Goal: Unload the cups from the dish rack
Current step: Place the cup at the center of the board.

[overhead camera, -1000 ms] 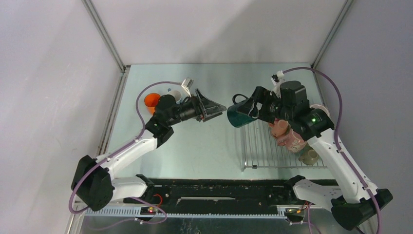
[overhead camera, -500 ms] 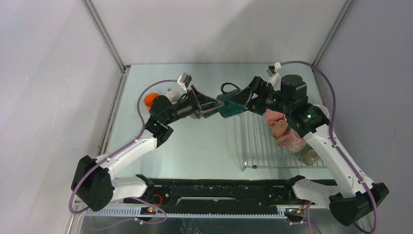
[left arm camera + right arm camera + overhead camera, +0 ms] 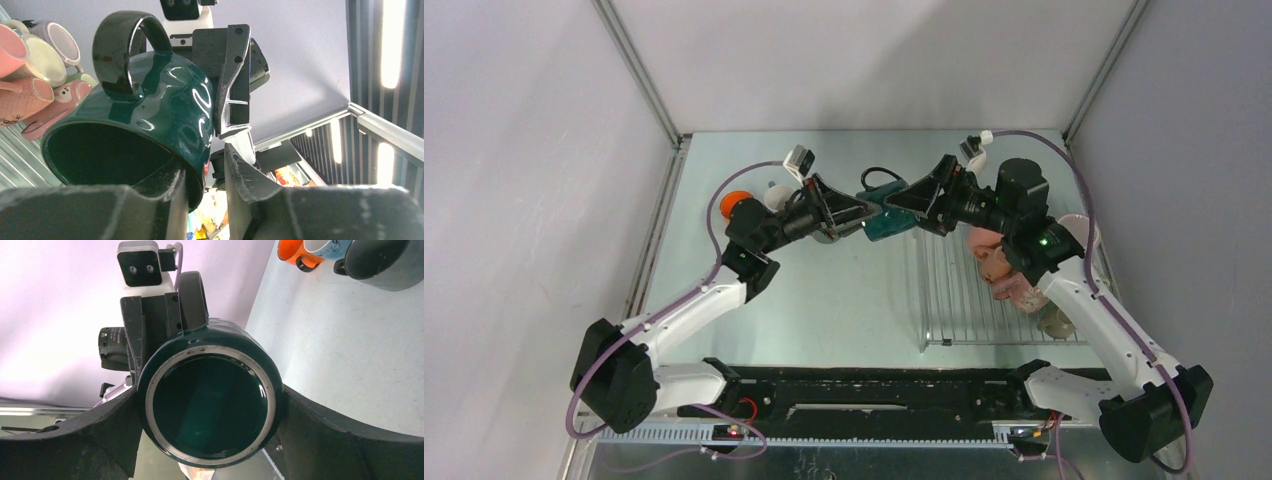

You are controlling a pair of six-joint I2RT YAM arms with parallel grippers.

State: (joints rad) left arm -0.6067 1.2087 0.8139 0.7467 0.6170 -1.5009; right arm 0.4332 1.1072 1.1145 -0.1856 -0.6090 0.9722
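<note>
A dark teal cup (image 3: 886, 212) hangs in the air between the two arms, left of the dish rack (image 3: 954, 300). My right gripper (image 3: 904, 204) is shut on the cup's body; in the right wrist view both fingers press its sides (image 3: 210, 405). My left gripper (image 3: 202, 165) straddles the cup's rim (image 3: 150, 115): one finger sits inside the mouth and the other outside, with a thin gap showing at the outer finger. Pink cups (image 3: 1002, 265) and a beige cup (image 3: 1056, 320) lie on the rack's right side.
An orange cup (image 3: 736, 203), a dark grey cup (image 3: 380, 262) and a pale one (image 3: 327, 247) stand on the table at the back left, behind the left arm. A metal frame post rises at each back corner. The rack's left bars are bare.
The right arm carried the teal cup leftward and back, off the rack's edge. The left gripper rose a little to meet it and its jaws narrowed around the rim.
</note>
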